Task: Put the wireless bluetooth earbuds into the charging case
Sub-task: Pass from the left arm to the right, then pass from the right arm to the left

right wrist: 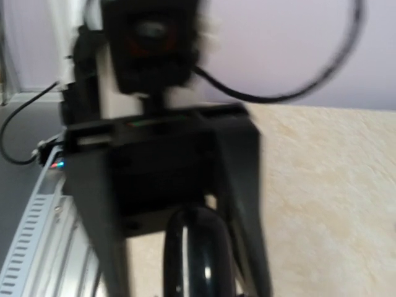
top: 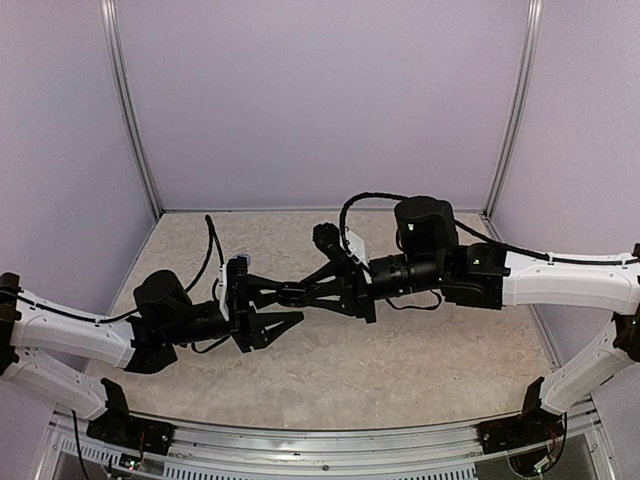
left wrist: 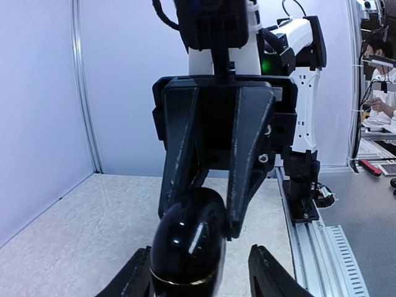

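step: case [left wrist: 185, 247] up in mid-air between both arms, lid seems shut; prob. a handover or opening
next: L pincer [left wrist: 201, 249] must close on case squarely, w/o knocking it loose
table [top: 420, 350]: arms meet over its middle
L arm [top: 70, 335]: reaches to 3 o'clock, level
R arm [top: 570, 280]: reaches to 9 o'clock
R pincer [left wrist: 199, 221]: clenched on case
L pincer: released, fingers flank case
buds: not in view

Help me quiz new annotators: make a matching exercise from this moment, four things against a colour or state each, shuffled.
Things:
1. charging case
2. left hand
3. right hand
4. tabletop

Colour or state:
A. pale, marbled
B. open, fingers spread
C. glossy black
D. closed on the case

Pairs: 1-C, 2-B, 3-D, 4-A
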Robot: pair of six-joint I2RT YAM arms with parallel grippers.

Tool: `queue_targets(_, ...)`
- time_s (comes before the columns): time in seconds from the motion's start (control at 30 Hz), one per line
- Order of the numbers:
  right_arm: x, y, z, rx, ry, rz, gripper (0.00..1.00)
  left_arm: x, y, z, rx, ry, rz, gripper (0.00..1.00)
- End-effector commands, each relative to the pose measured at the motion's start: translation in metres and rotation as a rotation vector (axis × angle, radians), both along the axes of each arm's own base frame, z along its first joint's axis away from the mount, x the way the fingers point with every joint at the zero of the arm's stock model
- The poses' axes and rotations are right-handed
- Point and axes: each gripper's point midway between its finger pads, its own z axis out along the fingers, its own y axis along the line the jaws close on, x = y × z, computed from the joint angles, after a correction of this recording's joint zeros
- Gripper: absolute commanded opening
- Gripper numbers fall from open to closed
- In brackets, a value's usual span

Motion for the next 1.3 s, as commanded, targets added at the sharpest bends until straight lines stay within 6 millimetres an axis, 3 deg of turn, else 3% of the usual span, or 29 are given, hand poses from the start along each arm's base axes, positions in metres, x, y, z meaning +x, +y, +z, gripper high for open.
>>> queue_targets(0.0, 0.027, -0.009, 0.010, 0.034, 0.050, -0.096, 0.08, 0.013, 0.012, 0.013, -0.027, -0.043, 0.112, 0.57)
queue_targets(0.1, 0.045, -0.016, 0.005, 0.026, 0.104, -0.168, 0.08, 0.025, 0.026, 0.015, -0.026, -0.067, 0.227, 0.64)
queue_targets(0.23, 0.066, -0.019, -0.002, 0.031, 0.268, -0.261, 0.07, 0.038, 0.039, 0.017, -0.017, -0.106, 0.378, 0.65)
queue_targets(0.47, 0.057, -0.005, -0.030, -0.084, 0.440, -0.198, 0.07, 0.034, 0.024, -0.009, 0.258, -0.328, 0.387, 0.76)
queue_targets(0.57, 0.051, -0.005, -0.042, -0.140, 0.489, -0.171, 0.07, 0.025, 0.024, -0.008, 0.281, -0.382, 0.356, 0.92)
queue_targets(0.63, 0.046, -0.005, -0.050, -0.178, 0.519, -0.149, 0.07, 0.021, 0.022, -0.010, 0.309, -0.400, 0.331, 0.97)
queue_targets(0.77, 0.035, -0.004, -0.058, -0.220, 0.578, -0.090, 0.07, 0.012, 0.013, -0.024, 0.383, -0.432, 0.277, 0.96)
queue_targets(0.93, 0.025, -0.002, -0.060, -0.231, 0.631, -0.024, 0.07, 0.007, -0.001, -0.045, 0.478, -0.446, 0.209, 0.85)
queue_targets(1.27, 0.014, -0.002, -0.062, -0.241, 0.683, 0.036, 0.09, 0.001, -0.013, -0.046, 0.490, -0.493, 0.174, 0.70)
